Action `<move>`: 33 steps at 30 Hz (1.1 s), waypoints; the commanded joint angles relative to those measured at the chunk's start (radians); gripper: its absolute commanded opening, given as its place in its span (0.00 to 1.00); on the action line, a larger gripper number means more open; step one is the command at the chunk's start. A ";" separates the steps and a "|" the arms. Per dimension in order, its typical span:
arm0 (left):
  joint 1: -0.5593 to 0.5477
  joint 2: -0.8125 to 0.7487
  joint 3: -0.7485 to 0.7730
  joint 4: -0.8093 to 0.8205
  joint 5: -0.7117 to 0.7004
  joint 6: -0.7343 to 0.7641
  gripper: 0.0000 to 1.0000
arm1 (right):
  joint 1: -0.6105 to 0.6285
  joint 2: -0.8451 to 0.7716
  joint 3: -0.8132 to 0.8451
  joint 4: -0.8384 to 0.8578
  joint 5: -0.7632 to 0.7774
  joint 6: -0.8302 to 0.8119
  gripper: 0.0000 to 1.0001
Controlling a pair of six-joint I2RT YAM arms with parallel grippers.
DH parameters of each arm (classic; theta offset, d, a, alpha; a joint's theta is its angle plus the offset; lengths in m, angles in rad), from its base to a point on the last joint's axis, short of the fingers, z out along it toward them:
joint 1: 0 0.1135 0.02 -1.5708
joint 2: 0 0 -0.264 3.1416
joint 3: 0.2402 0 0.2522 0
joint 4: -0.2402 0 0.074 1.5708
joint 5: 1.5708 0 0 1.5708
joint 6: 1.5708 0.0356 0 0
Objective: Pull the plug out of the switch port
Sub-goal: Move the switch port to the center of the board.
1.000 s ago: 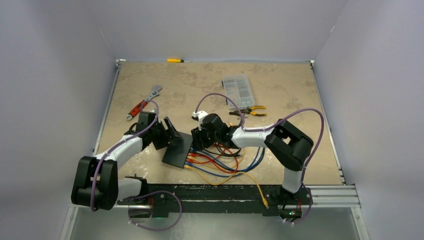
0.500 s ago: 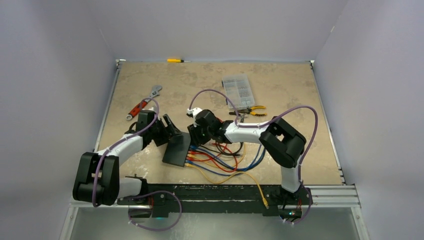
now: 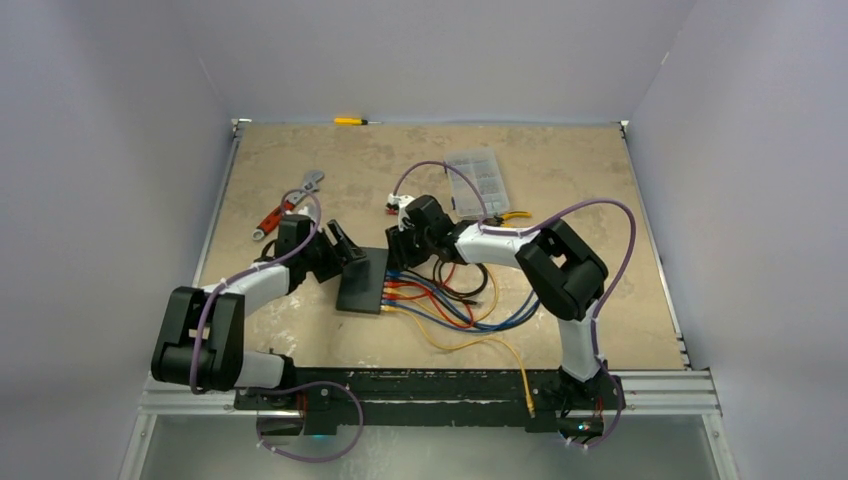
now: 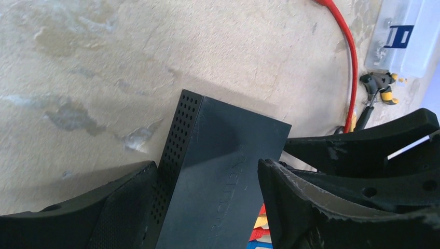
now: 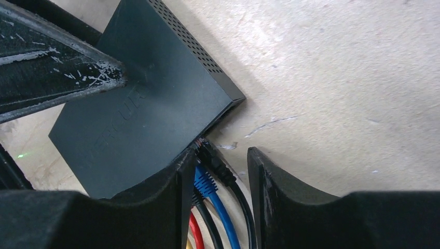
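Black switch (image 3: 362, 282) lengthwise near-far, plugs (image 5: 205, 179) rightward | left gripper (image 4: 207, 171) clamps it | right gripper (image 5: 218, 155) parted astride plugs

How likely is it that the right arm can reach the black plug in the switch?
Probably yes: its open end effector straddles the black plug at the switch's corner, though the blue plug beside it crowds the gap.

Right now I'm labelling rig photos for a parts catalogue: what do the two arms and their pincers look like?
They match. The left arm and right arm have white link shells between bulky black joint housings, and a purple cable loops loosely along each. The left pincer and right pincer have thick black wedge-shaped fingers with scuffed, pale-scratched edges.
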 commanded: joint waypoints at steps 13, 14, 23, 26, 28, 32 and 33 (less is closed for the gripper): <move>-0.012 0.029 0.081 -0.156 -0.014 0.041 0.75 | -0.116 -0.073 -0.092 0.043 -0.037 0.020 0.54; -0.014 0.021 0.075 -0.160 -0.012 0.044 0.75 | -0.118 -0.084 -0.104 0.048 -0.046 0.020 0.56; -0.012 0.019 -0.004 -0.116 0.060 0.057 0.74 | -0.127 -0.088 -0.183 0.084 -0.161 0.023 0.64; -0.012 0.015 -0.014 -0.103 0.075 0.055 0.72 | -0.127 -0.084 -0.195 0.096 -0.183 0.019 0.64; -0.012 0.010 -0.017 -0.099 0.082 0.048 0.70 | -0.127 -0.083 -0.201 0.104 -0.197 0.019 0.62; -0.012 -0.008 -0.027 -0.099 0.094 0.025 0.64 | -0.127 -0.094 -0.211 0.108 -0.209 0.018 0.52; -0.012 -0.016 -0.034 -0.097 0.095 0.018 0.64 | -0.127 -0.097 -0.216 0.109 -0.213 0.018 0.51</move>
